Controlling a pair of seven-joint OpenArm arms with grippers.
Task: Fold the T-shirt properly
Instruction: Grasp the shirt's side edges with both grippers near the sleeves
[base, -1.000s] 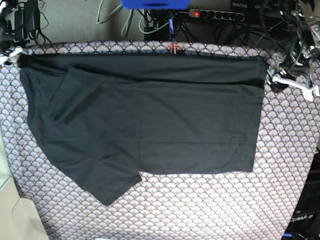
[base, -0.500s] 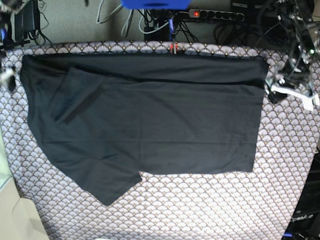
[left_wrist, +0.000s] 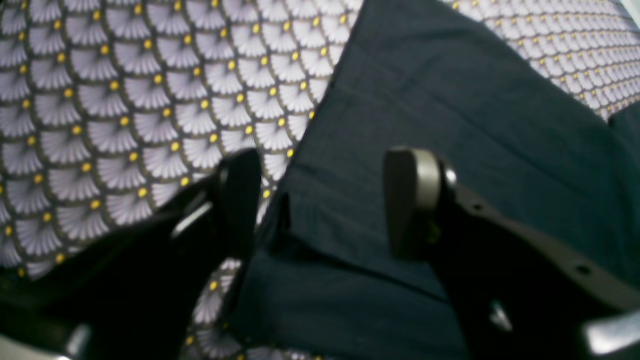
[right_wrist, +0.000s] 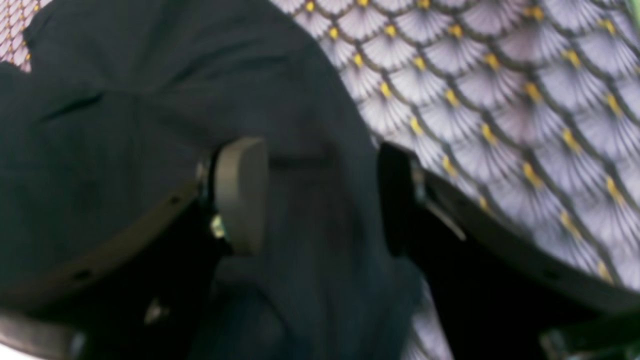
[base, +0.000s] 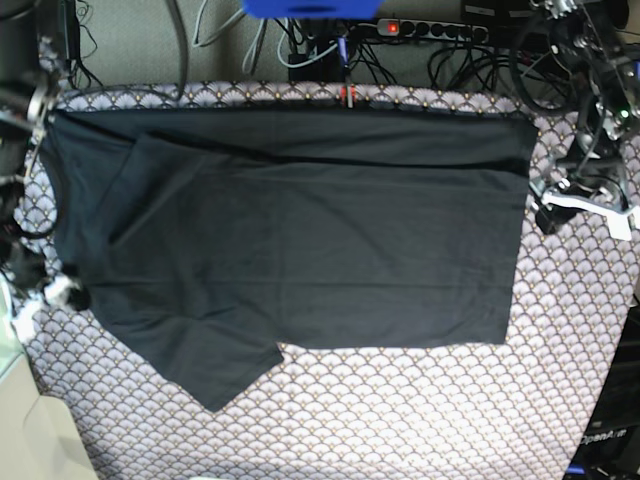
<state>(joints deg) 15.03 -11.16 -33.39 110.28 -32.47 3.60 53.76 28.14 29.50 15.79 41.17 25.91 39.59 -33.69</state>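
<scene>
Base view: the T-shirt (base: 300, 240) lies spread on the patterned tablecloth (base: 420, 410), occupying most of the far and middle table. Its long axis runs across the table, left to right in this view. The straight hem edge faces the view's right; the sleeves and shoulders lie at the view's left, with one sleeve pointing toward the near edge. A narrow band along the far edge is folded over, its fold line parallel to the long axis.

Left wrist view: the left gripper (left_wrist: 322, 200) hangs over the shirt's edge, jaws apart and empty. One finger (left_wrist: 245, 200) is above the tablecloth (left_wrist: 125, 100), the other above the cloth of the shirt (left_wrist: 450, 100). A folded layer edge crosses beneath the jaws.

Right wrist view: the right gripper (right_wrist: 322, 195) also stands with jaws apart, holding nothing. The pale pad (right_wrist: 240, 195) is over the shirt (right_wrist: 125, 125); the dark finger sits near the cloth's border with the tablecloth (right_wrist: 500, 75). Whether the tips touch fabric cannot be told.
</scene>
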